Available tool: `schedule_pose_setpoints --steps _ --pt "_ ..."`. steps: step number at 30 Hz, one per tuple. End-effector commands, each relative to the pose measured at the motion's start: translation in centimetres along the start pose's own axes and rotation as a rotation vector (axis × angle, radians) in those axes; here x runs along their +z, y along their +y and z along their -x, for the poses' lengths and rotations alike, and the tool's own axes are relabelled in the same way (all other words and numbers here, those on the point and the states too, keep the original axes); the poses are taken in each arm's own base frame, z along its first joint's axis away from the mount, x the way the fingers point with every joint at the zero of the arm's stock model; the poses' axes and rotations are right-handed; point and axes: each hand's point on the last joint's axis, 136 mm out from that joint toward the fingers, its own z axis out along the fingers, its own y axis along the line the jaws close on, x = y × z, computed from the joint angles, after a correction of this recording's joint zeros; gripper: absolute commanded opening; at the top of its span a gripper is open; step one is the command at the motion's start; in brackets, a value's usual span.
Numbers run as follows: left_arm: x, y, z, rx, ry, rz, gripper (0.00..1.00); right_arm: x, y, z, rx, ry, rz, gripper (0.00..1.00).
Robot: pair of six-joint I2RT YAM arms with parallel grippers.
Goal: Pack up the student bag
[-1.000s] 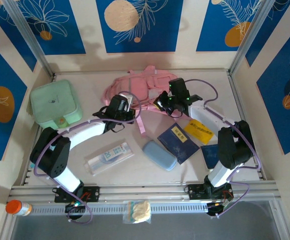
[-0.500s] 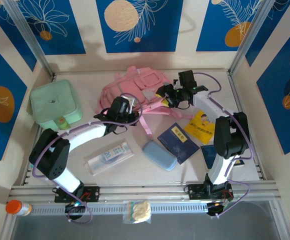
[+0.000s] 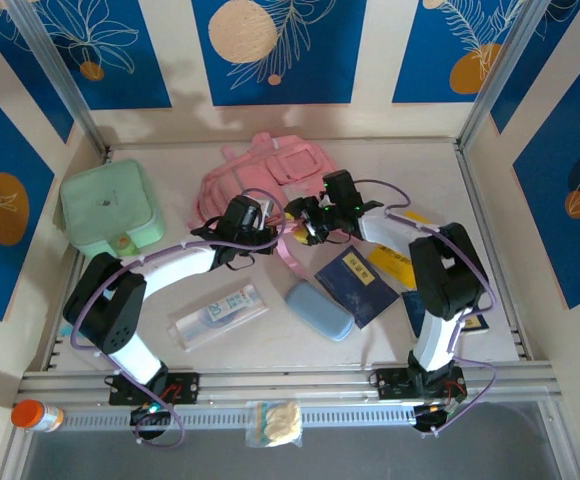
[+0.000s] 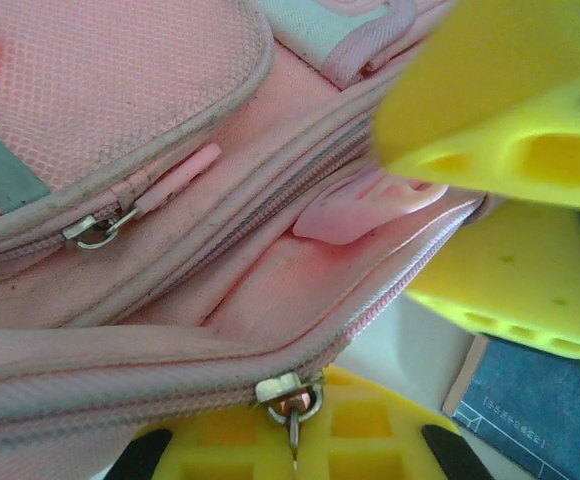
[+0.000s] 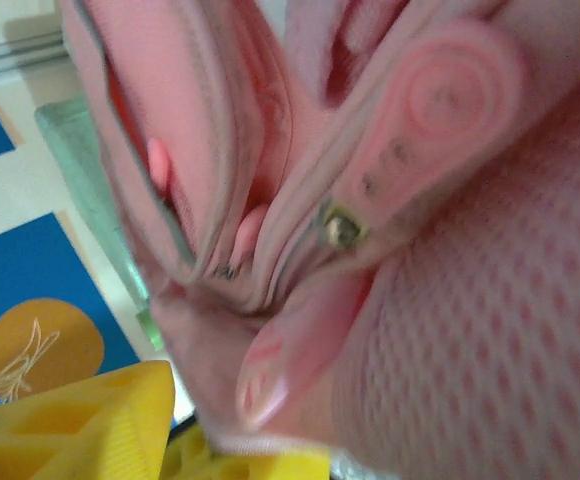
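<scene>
Here, your two end effectors are working the student bag's mouth open.

Your left end effector (image 3: 248, 215) is pressed together on the zip edge of the student bag (image 3: 260, 175), which lies on the table (image 3: 420, 170) just beyond it. That grip looks meant to lift the rim so the pocket gapes. Your right end effector (image 3: 308, 222), close beside the left one, is spread, with the opposite rim and a pink pull tab (image 4: 355, 205) between its fingers. It is probably placed there to widen the gap. Count one bag and two metal zip sliders (image 4: 92, 231). On the base side of the end effectors lie one clear packet (image 3: 220, 312), one blue pouch (image 3: 318, 310), two dark blue booklets (image 3: 355, 285) and one yellow booklet (image 3: 388, 270). One mint-green case (image 3: 108, 208) sits well outboard of the left one.
</scene>
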Motion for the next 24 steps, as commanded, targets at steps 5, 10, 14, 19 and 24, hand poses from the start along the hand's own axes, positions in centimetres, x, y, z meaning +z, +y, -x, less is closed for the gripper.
schedule_pose_setpoints --steps 5,10,14,19,24 --pt "-2.1 -1.0 2.2 0.025 -0.077 -0.007 0.00 0.8 0.9 2.6 -0.043 -0.090 -0.027 0.17" --pt "-3.7 2.3 1.0 0.033 -0.040 0.155 0.00 -1.7 0.4 4.7 -0.155 -0.118 -0.086 0.00" --pt "-5.6 6.1 -0.7 -0.010 -0.012 0.258 0.00 -5.1 0.4 7.1 -0.242 -0.148 -0.097 0.00" --pt "-7.3 9.2 -2.0 -0.114 -0.003 0.267 0.00 -7.8 0.3 10.3 -0.287 -0.165 -0.127 0.00" --pt "-6.1 5.8 -0.5 -0.122 -0.011 0.068 0.00 -7.0 1.4 10.1 -0.304 -0.125 -0.109 0.15"
